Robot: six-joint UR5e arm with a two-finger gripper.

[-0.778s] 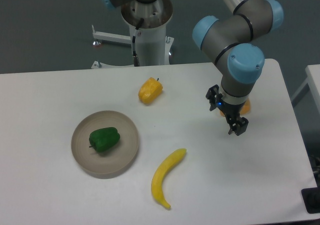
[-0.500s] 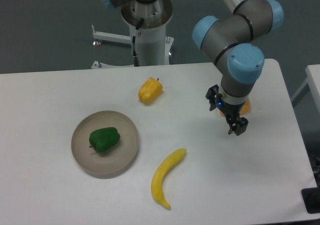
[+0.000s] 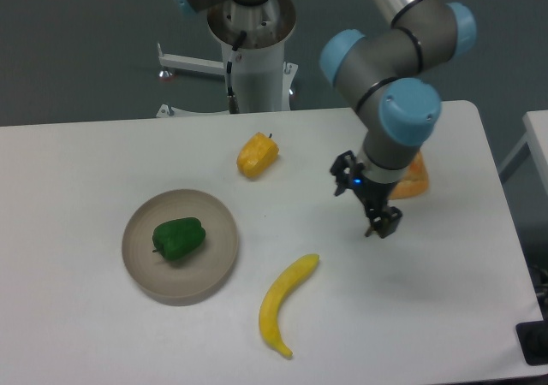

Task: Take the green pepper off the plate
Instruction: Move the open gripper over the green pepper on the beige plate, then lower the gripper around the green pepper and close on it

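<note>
Claw (image 3: 366, 207) hangs over the bench's right side, empty; I cannot tell its spread. Green pepper (image 3: 179, 238) sits on the plate (image 3: 137, 261) at left, well apart, free for approach.

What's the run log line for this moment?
phase: approach | gripper: empty, right of plate, moving left | green pepper: on plate, untouched

Two peppers: green pepper (image 3: 178, 238), yellow pepper (image 3: 257, 155); one banana (image 3: 286, 303); one plate (image 3: 219, 263).
</note>
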